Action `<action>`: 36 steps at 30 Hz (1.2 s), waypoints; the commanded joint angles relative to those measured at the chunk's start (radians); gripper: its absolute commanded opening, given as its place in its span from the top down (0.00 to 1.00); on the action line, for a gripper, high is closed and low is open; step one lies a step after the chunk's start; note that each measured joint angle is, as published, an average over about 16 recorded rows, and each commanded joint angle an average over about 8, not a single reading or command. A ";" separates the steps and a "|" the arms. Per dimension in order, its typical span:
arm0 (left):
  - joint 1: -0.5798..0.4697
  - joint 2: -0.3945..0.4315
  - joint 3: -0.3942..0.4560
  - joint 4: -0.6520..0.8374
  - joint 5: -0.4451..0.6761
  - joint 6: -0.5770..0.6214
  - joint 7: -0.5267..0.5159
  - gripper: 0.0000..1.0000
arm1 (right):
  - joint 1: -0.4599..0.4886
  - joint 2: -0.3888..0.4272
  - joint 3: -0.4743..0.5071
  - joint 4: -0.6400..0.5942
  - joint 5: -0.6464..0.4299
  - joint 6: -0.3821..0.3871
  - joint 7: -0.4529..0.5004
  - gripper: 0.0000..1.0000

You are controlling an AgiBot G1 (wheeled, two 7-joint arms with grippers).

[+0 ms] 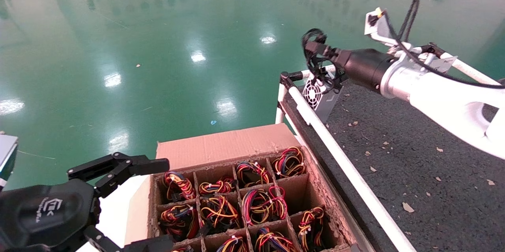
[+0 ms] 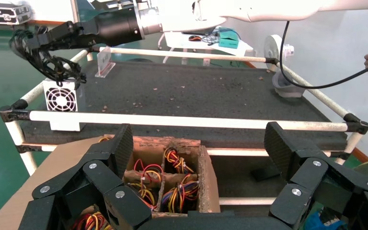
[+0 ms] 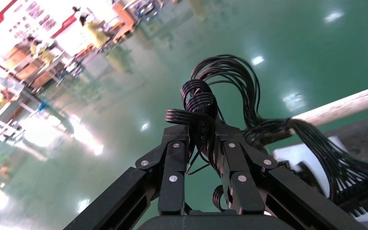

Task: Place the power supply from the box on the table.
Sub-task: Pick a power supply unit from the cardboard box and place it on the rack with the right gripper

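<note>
Power supply (image 1: 320,96) is already out of the box (image 1: 236,189), hanging at the tabletop (image 1: 414,157) corner by the white rail, seemingly just touching down. Right claw (image 1: 321,53) pinches its black cables (image 3: 220,96); letting go remains. Left claw (image 2: 199,158) idles spread above the box. Glossy green floor (image 1: 158,47) all around.

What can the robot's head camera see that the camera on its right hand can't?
The head view shows the box with its cells of colourful wire bundles, the power supply's fan grille, the dark table, and the left gripper open beside the box.

Only the right wrist view shows, close up, the fingers pinching the black cables.

Both show the right gripper holding the power supply by its cables, over the green floor.
</note>
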 commanded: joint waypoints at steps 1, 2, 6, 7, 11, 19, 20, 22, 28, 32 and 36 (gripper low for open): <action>0.000 0.000 0.000 0.000 0.000 0.000 0.000 0.00 | -0.007 -0.005 -0.003 0.003 -0.004 -0.019 0.000 1.00; 0.000 0.000 0.000 0.000 0.000 0.000 0.000 0.00 | -0.006 -0.004 -0.003 0.005 -0.004 -0.026 0.001 1.00; 0.000 0.000 0.000 0.000 0.000 0.000 0.000 0.00 | 0.011 0.003 -0.001 0.009 -0.001 -0.036 0.006 1.00; 0.000 0.000 0.000 0.000 0.000 0.000 0.000 0.00 | 0.017 0.005 0.000 0.009 0.000 -0.033 0.007 1.00; 0.000 0.000 0.000 0.000 0.000 0.000 0.000 0.00 | 0.039 0.019 0.001 0.005 0.001 -0.005 0.008 1.00; 0.000 0.000 0.000 0.000 0.000 0.000 0.000 0.00 | 0.051 0.041 -0.006 -0.005 -0.009 0.051 -0.003 1.00; 0.000 0.000 0.000 0.000 0.000 0.000 0.000 0.00 | 0.050 0.042 -0.007 -0.005 -0.010 0.056 -0.004 1.00; 0.000 0.000 0.000 0.000 0.000 0.000 0.000 0.00 | 0.050 0.045 -0.008 -0.006 -0.012 0.066 -0.007 1.00; 0.000 0.000 0.000 0.000 0.000 0.000 0.000 0.00 | 0.052 0.053 -0.010 -0.005 -0.014 0.096 -0.012 1.00; 0.000 0.000 0.000 0.000 0.000 0.000 0.000 0.00 | 0.053 0.056 -0.011 -0.004 -0.016 0.112 -0.016 1.00; 0.000 0.000 0.000 0.000 0.000 0.000 0.000 0.00 | 0.051 0.056 -0.012 -0.002 -0.018 0.120 -0.021 1.00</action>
